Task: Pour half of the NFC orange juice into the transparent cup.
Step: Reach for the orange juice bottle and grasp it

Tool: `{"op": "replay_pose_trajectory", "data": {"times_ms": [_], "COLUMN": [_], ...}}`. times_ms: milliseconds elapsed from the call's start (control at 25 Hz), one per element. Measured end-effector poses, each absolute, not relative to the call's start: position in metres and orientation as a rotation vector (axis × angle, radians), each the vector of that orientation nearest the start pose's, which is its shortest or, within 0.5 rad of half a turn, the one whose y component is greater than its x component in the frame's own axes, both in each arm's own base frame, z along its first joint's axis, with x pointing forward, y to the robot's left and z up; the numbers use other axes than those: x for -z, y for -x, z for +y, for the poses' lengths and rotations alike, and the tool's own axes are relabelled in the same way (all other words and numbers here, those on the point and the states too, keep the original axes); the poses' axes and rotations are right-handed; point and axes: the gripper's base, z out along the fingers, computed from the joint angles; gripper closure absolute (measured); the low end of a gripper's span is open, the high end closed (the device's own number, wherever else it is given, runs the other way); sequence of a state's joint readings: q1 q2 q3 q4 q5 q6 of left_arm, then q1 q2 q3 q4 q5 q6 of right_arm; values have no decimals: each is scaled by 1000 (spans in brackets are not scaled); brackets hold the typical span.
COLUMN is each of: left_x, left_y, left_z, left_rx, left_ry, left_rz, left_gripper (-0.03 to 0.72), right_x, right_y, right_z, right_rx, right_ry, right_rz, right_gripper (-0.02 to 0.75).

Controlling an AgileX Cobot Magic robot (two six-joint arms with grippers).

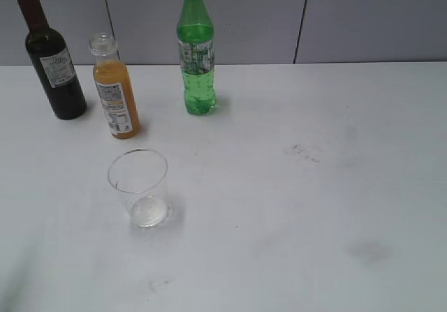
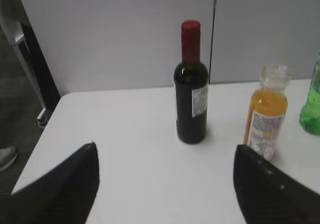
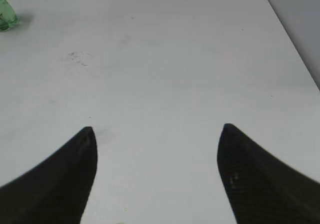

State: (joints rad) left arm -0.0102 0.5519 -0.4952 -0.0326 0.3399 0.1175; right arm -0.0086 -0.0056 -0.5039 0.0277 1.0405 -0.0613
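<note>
We see the uncapped NFC orange juice [image 1: 116, 92] upright behind the transparent cup [image 1: 139, 188], ready for pouring, while the left gripper [image 2: 165, 184] and right gripper [image 3: 157, 171] hang spread and empty.

Labels on the orange juice bottle [image 1: 117, 95], wine bottle [image 1: 54, 61] and green bottle [image 1: 197, 57] are all too blurred to read.
</note>
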Motion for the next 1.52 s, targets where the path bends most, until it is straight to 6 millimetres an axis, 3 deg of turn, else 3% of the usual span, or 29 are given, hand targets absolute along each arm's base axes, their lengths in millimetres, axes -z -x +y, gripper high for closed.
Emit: {"op": "replay_pose_trajectory", "data": {"times_ms": [320, 840, 1520], "left_x": [-297, -235, -144], "left_y": [-175, -257, -281], "left_z": [-2, -5, -45], "left_rx": [-55, 22, 373], "left_ry": [-86, -33, -503], "left_rz": [1795, 1777, 1708], "left_gripper": [52, 65, 78], "right_x": [-280, -280, -280], "right_y": [5, 5, 5], "right_z": [2, 2, 2], "right_rx": [11, 11, 11], "right_ry": [54, 54, 54], "right_rz": [2014, 2014, 2014], "right_gripper": [165, 165, 165]}}
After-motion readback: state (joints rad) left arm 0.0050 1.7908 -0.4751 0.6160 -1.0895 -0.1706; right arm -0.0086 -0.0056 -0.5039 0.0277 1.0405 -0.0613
